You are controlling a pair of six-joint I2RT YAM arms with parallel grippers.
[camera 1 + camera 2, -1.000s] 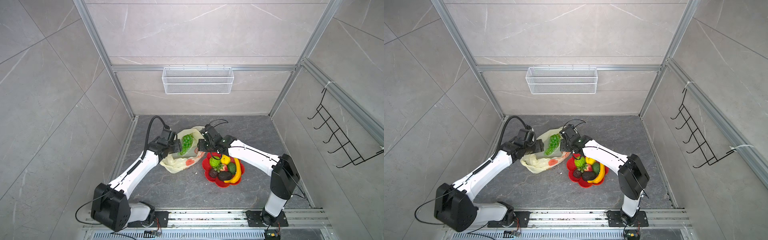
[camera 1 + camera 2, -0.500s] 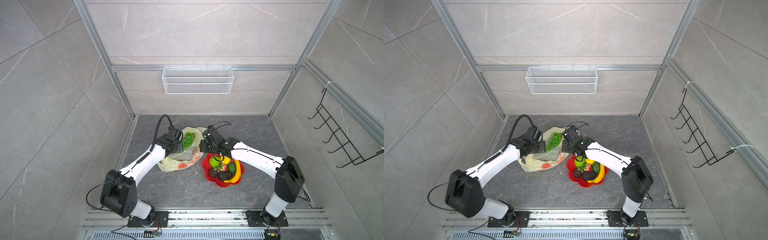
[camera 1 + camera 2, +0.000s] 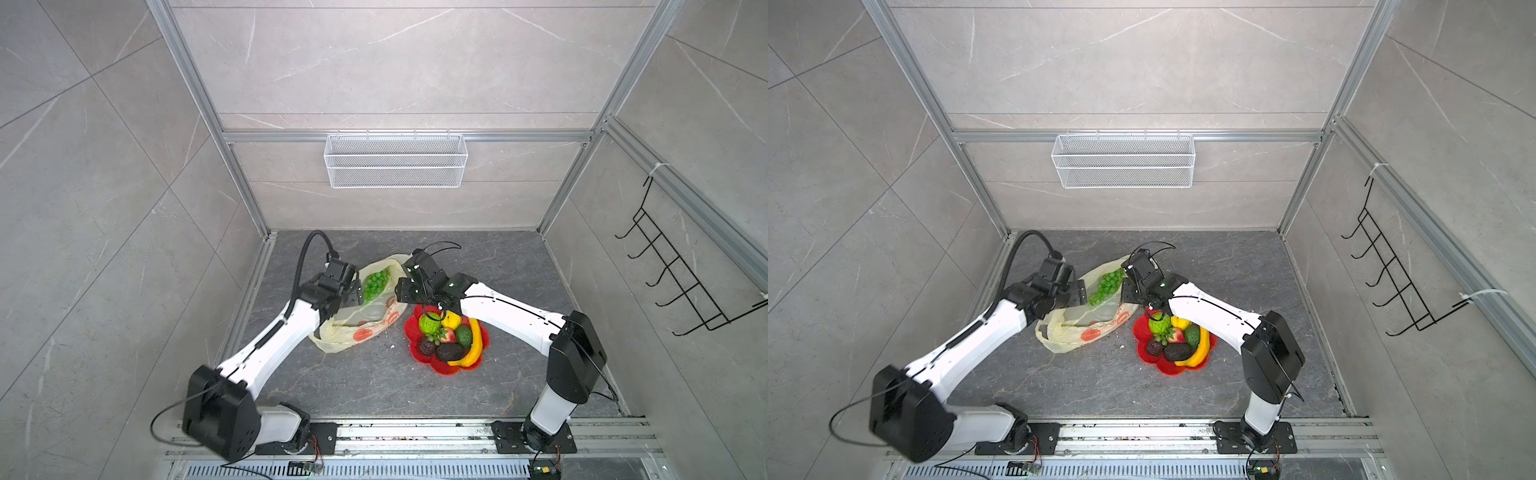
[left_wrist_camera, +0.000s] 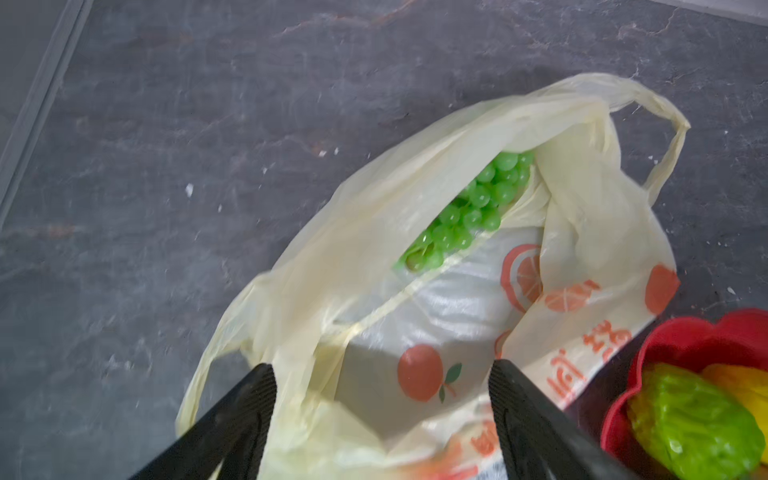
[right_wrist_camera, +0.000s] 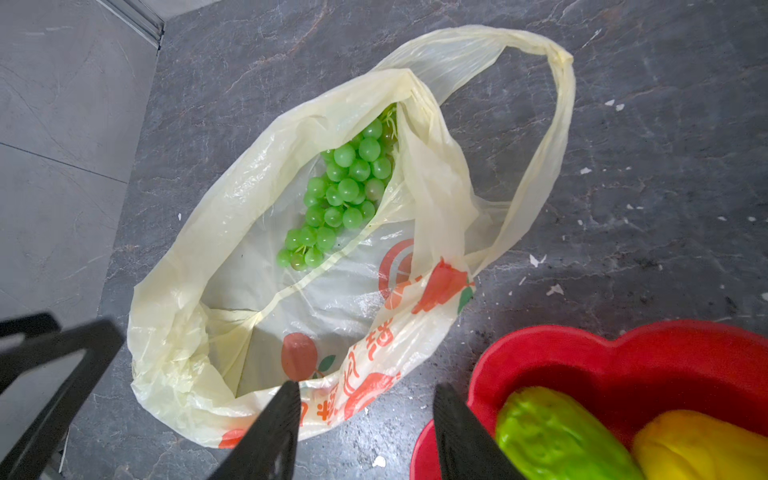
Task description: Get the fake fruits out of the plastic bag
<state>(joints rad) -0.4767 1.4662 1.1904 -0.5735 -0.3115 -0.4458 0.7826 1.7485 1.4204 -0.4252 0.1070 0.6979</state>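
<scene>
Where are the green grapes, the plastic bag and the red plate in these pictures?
green grape bunch (image 5: 340,187), right wrist view, middle of the bunch.
plastic bag (image 5: 232,195), right wrist view, its bare cream side wall.
red plate (image 5: 561,345), right wrist view, its scalloped rim.

Plastic bag (image 5: 187,257): thin translucent film, crinkly, soft sheen, flat orange print. Grape bunch (image 5: 345,187): glossy see-through green plastic. Bumpy green fruit (image 5: 557,432) and lemon (image 5: 698,444): glossy moulded plastic, the green one knobbly. Red plate (image 5: 623,361): smooth shiny plastic. Table (image 5: 665,166): dark stone-look slab, matt, veined. Fingers (image 4: 528,419): black, matt, ribbed faces. Arm shells (image 3: 282,336): smooth white plastic. Walls (image 3: 415,62): marble-look tile, low sheen. Frame (image 3: 291,136): brushed aluminium. Basket (image 3: 395,166): white coated wire mesh. Hook rack (image 3: 688,286): black wire.
</scene>
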